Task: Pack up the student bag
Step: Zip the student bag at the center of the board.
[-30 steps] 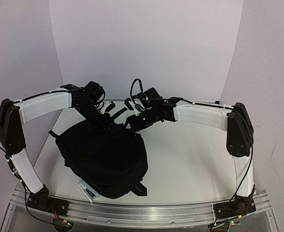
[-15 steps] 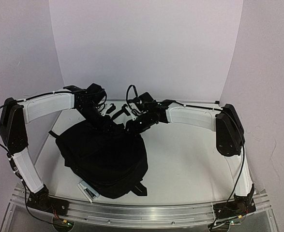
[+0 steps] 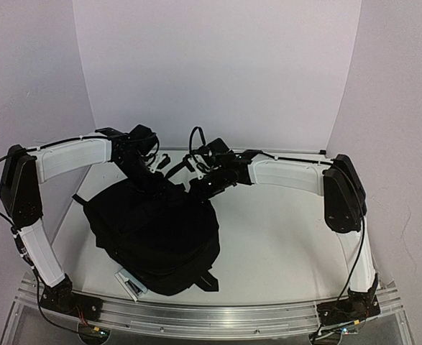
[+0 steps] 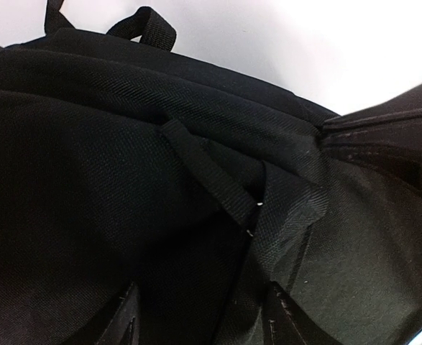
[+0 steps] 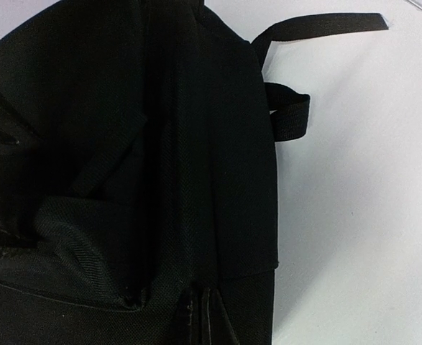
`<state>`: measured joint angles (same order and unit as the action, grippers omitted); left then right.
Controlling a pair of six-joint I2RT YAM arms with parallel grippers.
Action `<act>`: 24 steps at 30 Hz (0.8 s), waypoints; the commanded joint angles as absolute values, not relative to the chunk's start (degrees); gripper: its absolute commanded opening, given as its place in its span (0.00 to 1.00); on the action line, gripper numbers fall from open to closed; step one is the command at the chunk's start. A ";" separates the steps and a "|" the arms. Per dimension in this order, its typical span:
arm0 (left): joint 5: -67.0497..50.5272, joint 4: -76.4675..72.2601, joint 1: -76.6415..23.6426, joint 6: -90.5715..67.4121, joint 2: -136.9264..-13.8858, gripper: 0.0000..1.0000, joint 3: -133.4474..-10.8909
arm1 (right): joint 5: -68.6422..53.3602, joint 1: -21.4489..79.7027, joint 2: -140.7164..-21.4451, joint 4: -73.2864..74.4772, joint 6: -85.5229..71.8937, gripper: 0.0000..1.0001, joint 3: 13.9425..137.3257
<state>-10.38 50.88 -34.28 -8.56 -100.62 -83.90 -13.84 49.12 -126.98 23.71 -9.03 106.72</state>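
The student bag (image 3: 153, 230), a large black fabric backpack, lies left of centre on the white table (image 3: 290, 237). Both grippers are at its far top edge. My left gripper (image 3: 148, 180) presses down on the fabric. In the left wrist view its fingers (image 4: 124, 323) stand apart, with a webbing strap (image 4: 203, 172) and a fold of bag cloth (image 4: 290, 208) ahead of them. My right gripper (image 3: 200, 185) is shut, its fingertips (image 5: 202, 305) together against the bag's side panel (image 5: 218, 144). Whether they pinch any cloth is too dark to tell. Loose straps (image 5: 318, 25) trail onto the table.
A flat light-grey item (image 3: 131, 282) pokes out from under the bag's near edge. An aluminium rail (image 3: 218, 313) with both arm bases runs along the near edge. White walls close in the back and sides. Bare table lies to the right of the bag.
My right arm has reached further left onto the bag's top edge and its jaws have shut. The left gripper has stayed at nearly the same spot. The bag has hardly shifted.
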 commanded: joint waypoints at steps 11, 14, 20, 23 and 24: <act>-19.93 43.34 -34.50 -6.01 -101.17 0.68 -87.49 | -8.53 48.87 -115.99 18.98 -15.59 0.00 100.31; -21.17 42.79 -34.54 -5.55 -102.00 0.64 -87.92 | -8.75 47.96 -115.79 18.90 -18.49 0.00 99.40; -19.18 45.05 -34.64 -5.17 -104.60 0.46 -89.64 | -12.01 46.74 -114.55 17.19 -20.63 0.00 96.58; -18.15 45.12 -34.72 -4.87 -105.42 0.44 -89.76 | -12.18 46.72 -113.55 16.57 -20.95 0.00 95.56; -17.77 45.05 -34.76 -4.76 -105.64 0.44 -89.74 | -12.18 46.68 -113.34 16.47 -21.04 0.00 95.19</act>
